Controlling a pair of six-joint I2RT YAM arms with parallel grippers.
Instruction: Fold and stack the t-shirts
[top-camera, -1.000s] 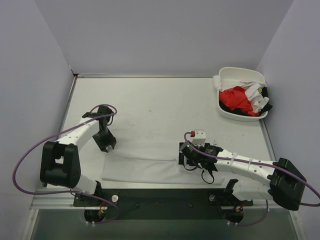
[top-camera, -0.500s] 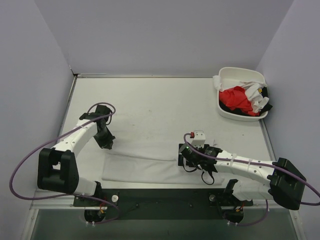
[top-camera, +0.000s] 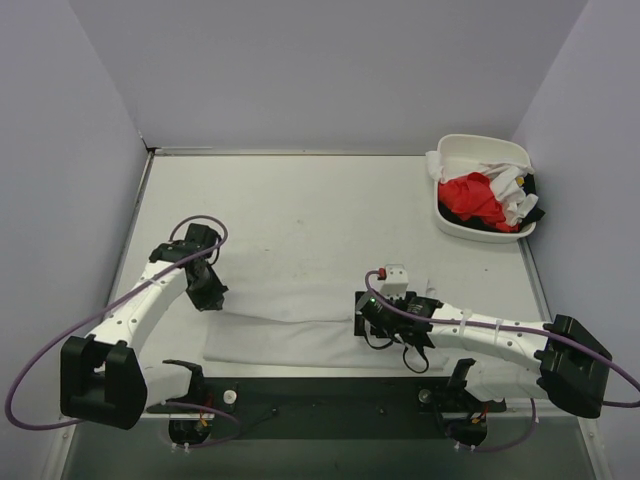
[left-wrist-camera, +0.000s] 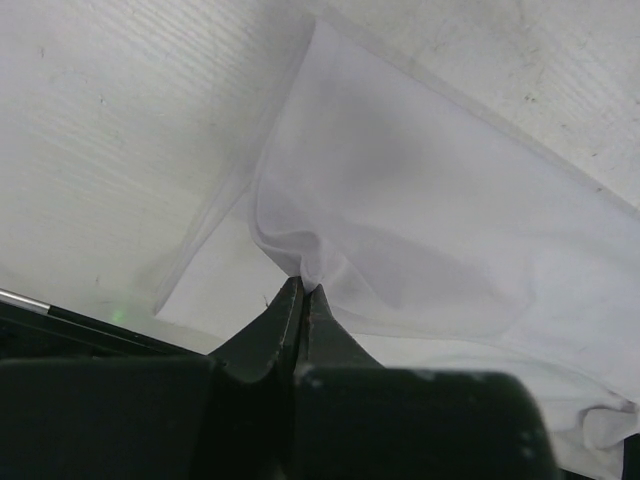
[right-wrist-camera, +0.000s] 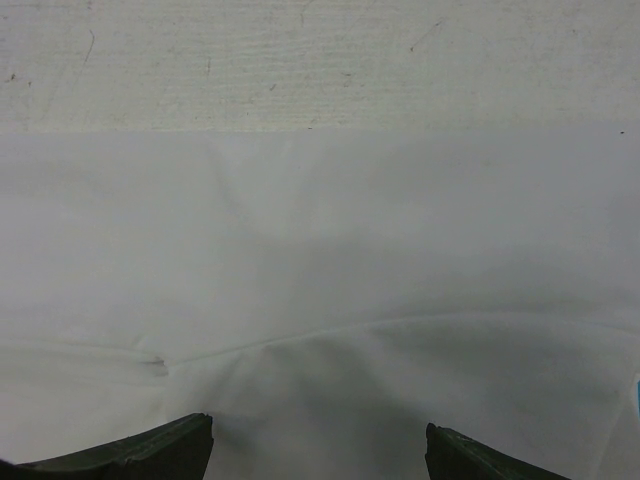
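- Since a second ago the left arm's elbow has swung down toward the near-left corner. The left gripper has gone from part-open to pinched shut on cloth, and the right arm has barely shifted.
- Top view: the plain white cotton t-shirt lies flat as a long strip, its long axis running left to right between the two sets of jaws. The left jaws sit partway along its left end, and the right gripper is over its right end, so each arm is nearest its own end. Well beyond the right jaws, the white rounded plastic tub holds the crumpled bright red t-shirt among other cloth.
- Left wrist view: the jaws are clamped on a small peak of white cloth. The sheet fans out ahead and to the right of the tips, over the pale scuffed table.
- Right wrist view: the jaws stand wide with nothing between them — cloth lies directly below and ahead. Its far hem runs straight across, with bare table beyond. Whether the tips touch the cloth cannot be told, and a blue speck at the right border is cut off.
- Judgement: the fold likely turns on carrying the pinched left end along that long axis.
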